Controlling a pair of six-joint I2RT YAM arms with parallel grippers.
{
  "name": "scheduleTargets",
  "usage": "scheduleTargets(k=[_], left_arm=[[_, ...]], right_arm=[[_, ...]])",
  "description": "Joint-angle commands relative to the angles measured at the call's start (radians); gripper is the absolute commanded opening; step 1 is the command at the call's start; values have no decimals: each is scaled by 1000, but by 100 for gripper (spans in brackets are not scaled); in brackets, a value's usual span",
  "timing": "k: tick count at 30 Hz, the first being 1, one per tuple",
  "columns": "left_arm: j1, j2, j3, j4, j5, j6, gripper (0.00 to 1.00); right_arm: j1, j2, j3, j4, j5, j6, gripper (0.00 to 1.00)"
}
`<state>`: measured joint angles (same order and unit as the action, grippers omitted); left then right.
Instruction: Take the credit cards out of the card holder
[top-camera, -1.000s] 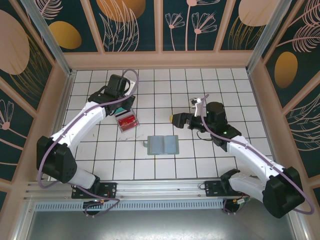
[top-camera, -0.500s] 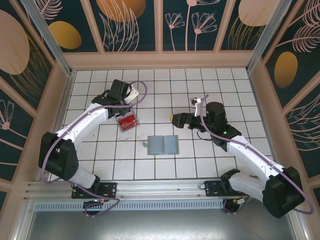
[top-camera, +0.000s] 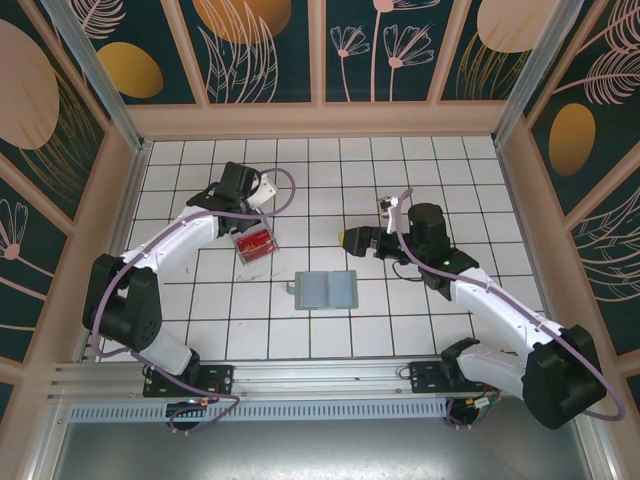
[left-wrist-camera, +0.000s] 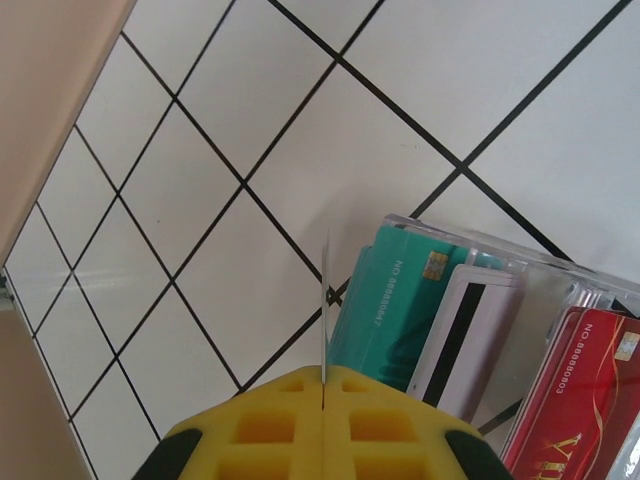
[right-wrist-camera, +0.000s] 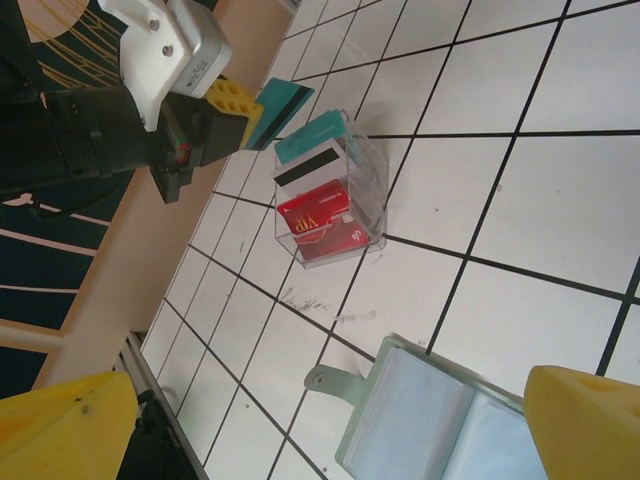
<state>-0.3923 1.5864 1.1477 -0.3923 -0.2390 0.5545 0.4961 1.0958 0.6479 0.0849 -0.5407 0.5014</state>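
I'm taking the clear box (top-camera: 253, 241) on the counter (top-camera: 420, 330) as my reference. The card holder (top-camera: 327, 290) lies open and flat, toward the near edge and to the right of the box, apart from it. Its pockets look pale and empty from the right wrist, though I can't be sure of that.

The right gripper (top-camera: 357, 240) hangs well to the right of the box, jaws spread wide with nothing between them.

The left gripper (right-wrist-camera: 243, 108) is closed tight on a teal card (right-wrist-camera: 287, 99), pinched by one end and held just past the box's far end, above the rim.

Inside the box stand a second teal card (left-wrist-camera: 395, 310), a whitish card (left-wrist-camera: 465, 340) with a dark stripe and a red card (left-wrist-camera: 575, 390), all leaning together.

The step, as I read it, is dropping this card in with the rest. From the left wrist the card shows edge-on and lines up with the box's corner, not its opening. I'd shift it over the gap beside the second teal card, lower it until its edge is below the rim, and only then let go. If it is released high or off-centre, a light card could catch the wall and slide out.
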Motion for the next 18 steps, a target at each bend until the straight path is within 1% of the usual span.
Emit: scheduleTargets(k=[1,7,9,11,15,18], left_arm=[[6,2,-28,21,26,69,0],[6,-60,-65,34,19,136,0],[6,-83,-89,69,1,158,0],[5,-113,-112,89,27,181,0],[6,-135,-154,120,-3,246,0],[6,-138,-166,144,19,234,0]], right_arm=[[-10,6,32,-5,3,-24,99],[-11,5,18,13,2,-17,99],[-13,9,16,17,-1,-15,99],[-13,13,16,19,-7,-15,99],[-13,25,18,30,-18,-9,99],[-13,36,21,36,-27,-4,99]])
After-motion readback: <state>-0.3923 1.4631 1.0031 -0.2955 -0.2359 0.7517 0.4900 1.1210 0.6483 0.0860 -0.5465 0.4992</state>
